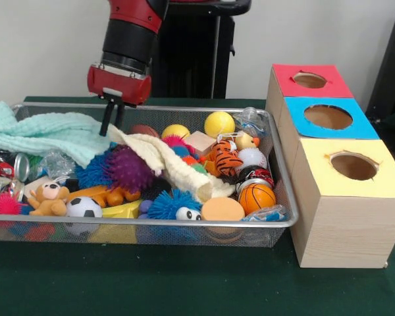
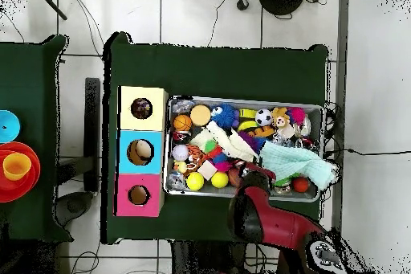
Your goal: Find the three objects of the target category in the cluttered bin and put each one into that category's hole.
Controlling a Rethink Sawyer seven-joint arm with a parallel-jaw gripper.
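A wire mesh bin (image 1: 284, 197) (image 2: 315, 107) is packed with toys. Among them are a yellow ball (image 1: 219, 123), a smaller yellow ball (image 1: 176, 131), a basketball (image 1: 257, 197), a soccer ball (image 1: 84, 207), a tiger plush (image 1: 224, 158), a teddy bear (image 1: 49, 199) and spiky purple (image 1: 129, 168) and blue (image 1: 171, 203) balls. My gripper (image 1: 112, 122) hangs over the bin's back, near the middle, just above a mint cloth (image 1: 46, 133) (image 2: 295, 163). Its black fingers are close together and hold the edge of the cream knitted cloth. In the overhead view the red arm (image 2: 269, 218) hides the gripper.
A wooden box stands beside the bin with three holes: red top (image 1: 309, 80) (image 2: 139, 195), blue top (image 1: 328, 117) (image 2: 140, 152), yellow top (image 1: 353, 166) (image 2: 141, 108). A cream knitted cloth (image 1: 178, 168) lies across the toys. Cans (image 1: 13, 168) sit at the bin's left end.
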